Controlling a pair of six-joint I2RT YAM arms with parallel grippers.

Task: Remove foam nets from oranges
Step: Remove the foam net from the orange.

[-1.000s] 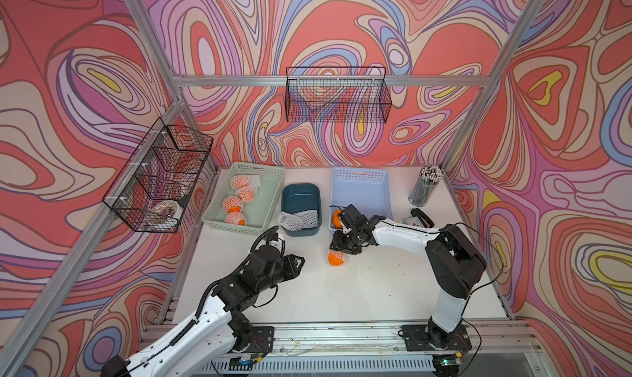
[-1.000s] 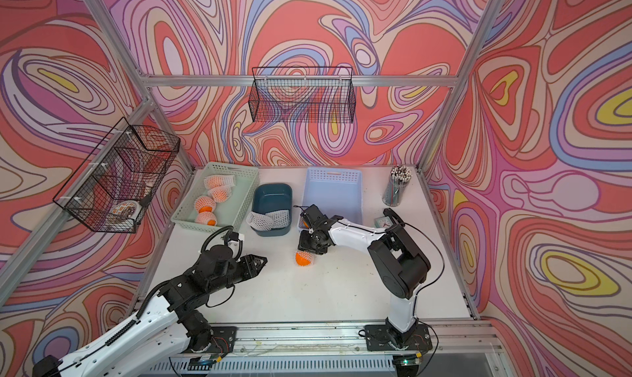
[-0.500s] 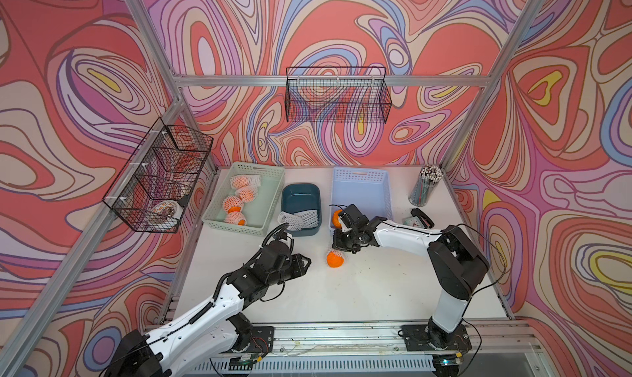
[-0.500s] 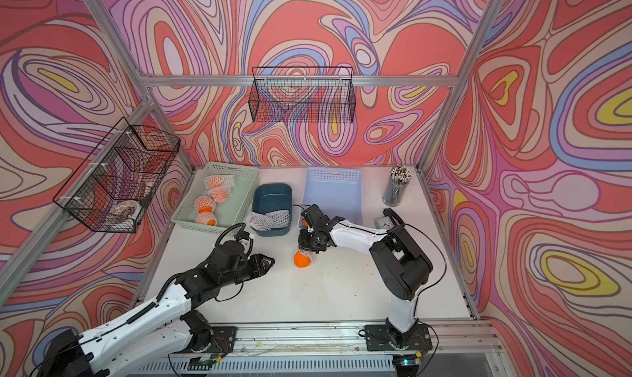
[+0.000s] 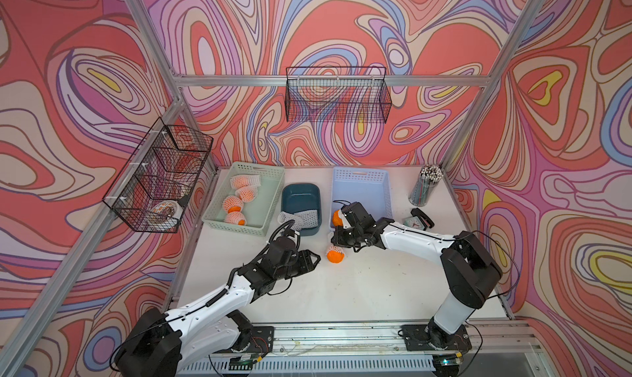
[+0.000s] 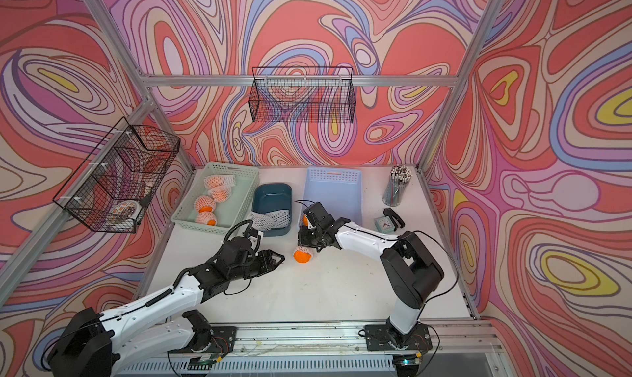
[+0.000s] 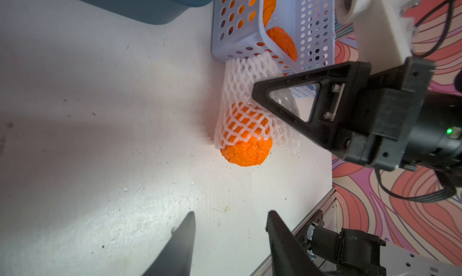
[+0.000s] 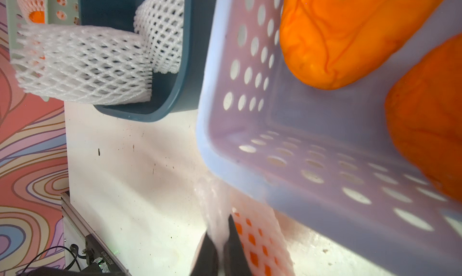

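My right gripper [image 8: 220, 239] pinches the loose end of the foam net [image 7: 240, 87] to peel it off the orange [image 7: 246, 151], which lies on the table [image 7: 100, 112] by the lilac basket [image 7: 312, 37]. My left gripper [image 7: 230, 219] gapes empty nearby, placed, I judge, to steady the fruit.

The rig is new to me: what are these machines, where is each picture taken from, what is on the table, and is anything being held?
Two robot arms work at a white table. Both top views look down from overhead, and each wrist view comes from a camera on one arm. The right end effector is shut on a foam net that half covers an orange. The left end effector is open and empty, close by. A green basket holds netted oranges, a blue tub holds empty nets, and a lavender basket holds bare oranges. A pencil cup stands at the back.
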